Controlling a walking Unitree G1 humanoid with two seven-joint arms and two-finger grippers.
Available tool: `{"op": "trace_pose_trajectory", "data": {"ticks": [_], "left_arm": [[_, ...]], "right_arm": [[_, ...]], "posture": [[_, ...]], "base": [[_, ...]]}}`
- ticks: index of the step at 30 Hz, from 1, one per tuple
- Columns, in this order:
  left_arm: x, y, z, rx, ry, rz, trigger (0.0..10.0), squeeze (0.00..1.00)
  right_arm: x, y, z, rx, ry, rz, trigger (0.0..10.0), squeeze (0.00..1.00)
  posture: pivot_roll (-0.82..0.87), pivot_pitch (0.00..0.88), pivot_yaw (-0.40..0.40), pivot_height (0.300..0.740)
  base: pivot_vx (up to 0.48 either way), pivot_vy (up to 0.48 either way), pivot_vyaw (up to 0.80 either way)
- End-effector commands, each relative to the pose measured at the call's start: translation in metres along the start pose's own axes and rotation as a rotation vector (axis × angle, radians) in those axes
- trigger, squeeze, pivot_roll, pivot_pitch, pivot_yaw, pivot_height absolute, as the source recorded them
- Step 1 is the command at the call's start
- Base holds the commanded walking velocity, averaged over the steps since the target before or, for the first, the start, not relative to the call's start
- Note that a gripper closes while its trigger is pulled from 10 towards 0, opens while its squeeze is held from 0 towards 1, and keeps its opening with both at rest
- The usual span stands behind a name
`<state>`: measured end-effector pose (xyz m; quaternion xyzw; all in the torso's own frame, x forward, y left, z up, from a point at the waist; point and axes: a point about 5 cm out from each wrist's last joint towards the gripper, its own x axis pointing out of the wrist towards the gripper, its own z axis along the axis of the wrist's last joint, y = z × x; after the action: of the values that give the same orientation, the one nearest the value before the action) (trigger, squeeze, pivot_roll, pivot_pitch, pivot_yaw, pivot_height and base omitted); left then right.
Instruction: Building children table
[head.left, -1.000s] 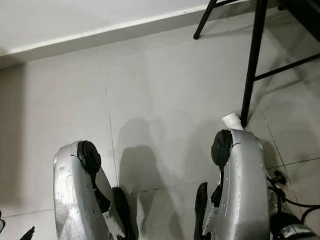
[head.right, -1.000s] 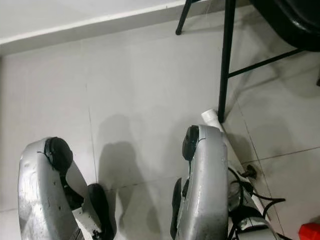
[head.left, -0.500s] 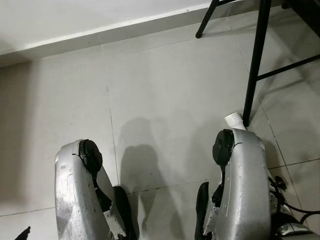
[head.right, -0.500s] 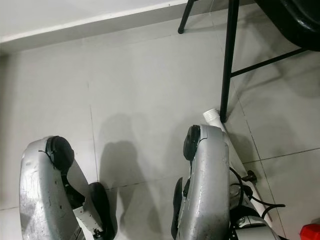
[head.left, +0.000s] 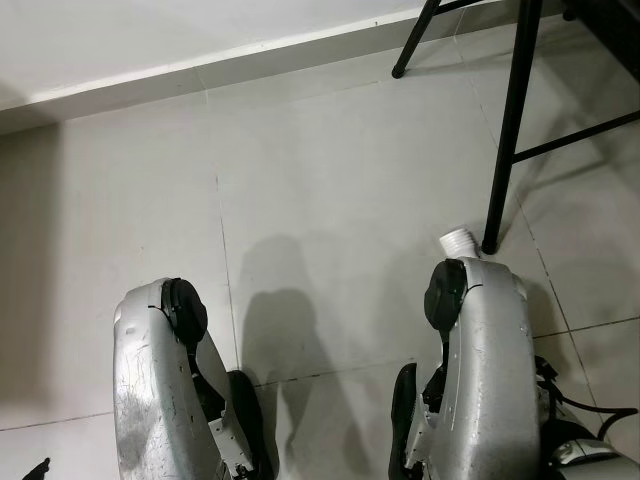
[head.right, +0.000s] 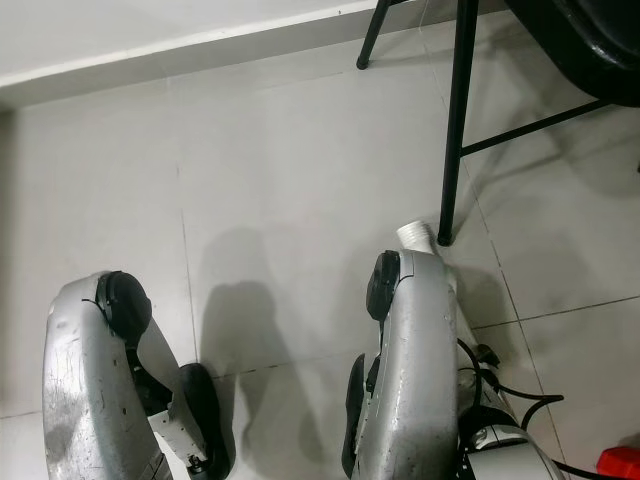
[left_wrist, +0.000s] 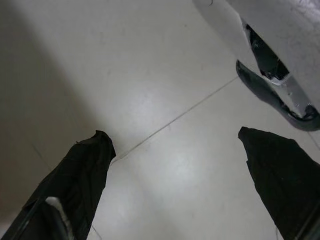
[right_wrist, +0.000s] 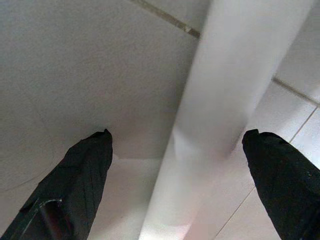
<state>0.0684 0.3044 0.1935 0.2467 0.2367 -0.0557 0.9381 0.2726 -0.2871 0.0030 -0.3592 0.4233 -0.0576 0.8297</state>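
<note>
I see my right gripper (right_wrist: 177, 145) spread wide over the pale tiled floor (head.left: 330, 160), the white plastic table leg (right_wrist: 225, 110) between its fingers — not clamped. The leg's threaded end (head.left: 459, 241) lies beside a black metal chair frame (head.left: 510, 120). My left gripper (left_wrist: 175, 145) hangs open — empty.

1. Head views: even, moderately bright indoor light fell on the pale tiled floor (head.left: 330, 170); focus was sharp.
2. Soft grey shadows of both arms lay on the floor ahead of them; the left margin was dimmer.
3. Left wrist view: a broad shadow darkened one side; the tiles showed a mild sheen.
4. Right wrist view: the white leg (right_wrist: 220, 115) appeared blurred, out of focus.
</note>
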Motion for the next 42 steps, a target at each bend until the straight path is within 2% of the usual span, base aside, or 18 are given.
{"op": "trace_pose_trajectory", "data": {"ticks": [1, 2, 3, 4, 5, 7, 8, 9, 10, 13, 14, 20, 26, 28, 34, 40, 42], "left_arm": [[-0.005, 0.002, -0.007, -0.023, 0.051, 0.000, 10.0, 0.00], [-0.007, 0.003, -0.007, -0.019, 0.056, 0.001, 10.0, 0.00], [-0.007, 0.003, -0.007, -0.019, 0.056, 0.001, 10.0, 0.00], [-0.007, 0.004, -0.007, -0.017, 0.057, 0.000, 10.0, 0.00], [-0.007, 0.004, -0.007, -0.017, 0.057, 0.000, 10.0, 0.00], [-0.006, 0.003, -0.006, -0.016, 0.058, -0.005, 10.0, 0.00], [-0.006, 0.003, -0.006, -0.016, 0.058, -0.005, 10.0, 0.00], [-0.005, 0.002, -0.005, -0.017, 0.057, -0.015, 10.0, 0.00], [-0.005, 0.001, -0.005, -0.014, 0.057, -0.020, 10.0, 0.00], [-0.005, 0.001, -0.004, -0.013, 0.057, -0.021, 10.0, 0.00], [-0.005, 0.002, -0.004, -0.012, 0.056, -0.019, 10.0, 0.00], [-0.008, 0.006, -0.002, -0.008, 0.059, -0.013, 10.0, 0.00], [-0.013, 0.014, 0.001, 0.005, 0.072, -0.005, 10.0, 0.00], [-0.013, 0.015, 0.001, 0.007, 0.074, -0.005, 10.0, 0.00], [-0.018, 0.031, 0.004, 0.038, 0.097, 0.008, 10.0, 0.00], [-0.020, 0.037, 0.004, 0.048, 0.109, 0.010, 10.0, 0.00], [-0.017, 0.039, 0.005, 0.047, 0.106, 0.007, 10.0, 0.00]], "right_arm": [[-0.004, 0.038, -0.022, 0.003, 0.096, 0.130, 10.0, 0.00], [-0.005, 0.043, -0.023, 0.176, 0.110, 0.155, 10.0, 0.00], [-0.005, 0.043, -0.023, 0.176, 0.110, 0.155, 10.0, 0.00], [-0.005, 0.045, -0.023, 0.268, 0.117, 0.170, 10.0, 0.00], [-0.005, 0.045, -0.023, 0.268, 0.117, 0.170, 10.0, 0.00], [-0.006, 0.051, -0.024, 0.428, 0.132, 0.192, 10.0, 0.00], [-0.006, 0.051, -0.024, 0.428, 0.132, 0.192, 10.0, 0.00], [-0.007, 0.056, -0.028, 0.493, 0.148, 0.208, 10.0, 0.00], [-0.009, 0.062, -0.033, 0.523, 0.166, 0.224, 4.2, 0.00], [-0.009, 0.064, -0.035, 0.528, 0.172, 0.228, 4.2, 0.00], [-0.010, 0.066, -0.036, 0.544, 0.175, 0.236, 0.0, 0.00], [-0.012, 0.074, -0.041, 0.540, 0.170, 0.272, 0.0, 0.00], [-0.015, 0.087, -0.041, 0.432, 0.134, 0.314, 0.0, 0.00], [-0.015, 0.088, -0.040, 0.424, 0.132, 0.316, 0.0, 0.00], [-0.021, 0.109, -0.035, 0.333, 0.106, 0.350, 0.0, 0.00], [-0.024, 0.118, -0.033, 0.348, 0.102, 0.357, 0.0, 0.00], [-0.024, 0.119, -0.024, 0.303, 0.066, 0.336, 0.0, 0.00]], "posture": [[0.22, 0.615, 0.125, 0.300], [0.22, 0.616, 0.129, 0.300], [0.22, 0.616, 0.129, 0.300], [0.22, 0.616, 0.129, 0.300], [0.22, 0.616, 0.129, 0.300], [0.22, 0.622, 0.136, 0.300], [0.22, 0.622, 0.136, 0.300], [0.22, 0.622, 0.140, 0.300], [0.22, 0.622, 0.141, 0.300], [0.22, 0.622, 0.141, 0.300], [0.23, 0.624, 0.144, 0.300], [0.25, 0.623, 0.152, 0.300], [0.31, 0.618, 0.197, 0.300], [0.31, 0.618, 0.197, 0.300], [0.35, 0.611, 0.237, 0.300], [0.36, 0.604, 0.259, 0.300], [0.35, 0.598, 0.261, 0.300]], "base": [[0.000, 0.000, 0.00], [0.000, 0.000, 0.00], [0.000, 0.000, 0.00], [0.000, 0.000, 0.00], [0.000, 0.000, 0.00], [0.000, 0.000, 0.00], [0.000, 0.000, 0.00], [0.000, 0.000, 0.00], [0.000, 0.000, 0.00], [0.000, 0.000, 0.00], [0.000, 0.000, 0.00], [0.000, 0.000, 0.00], [0.000, 0.000, 0.00], [0.000, 0.000, 0.00], [0.000, 0.000, 0.00], [0.000, 0.000, 0.00], [0.000, 0.000, 0.00]]}}
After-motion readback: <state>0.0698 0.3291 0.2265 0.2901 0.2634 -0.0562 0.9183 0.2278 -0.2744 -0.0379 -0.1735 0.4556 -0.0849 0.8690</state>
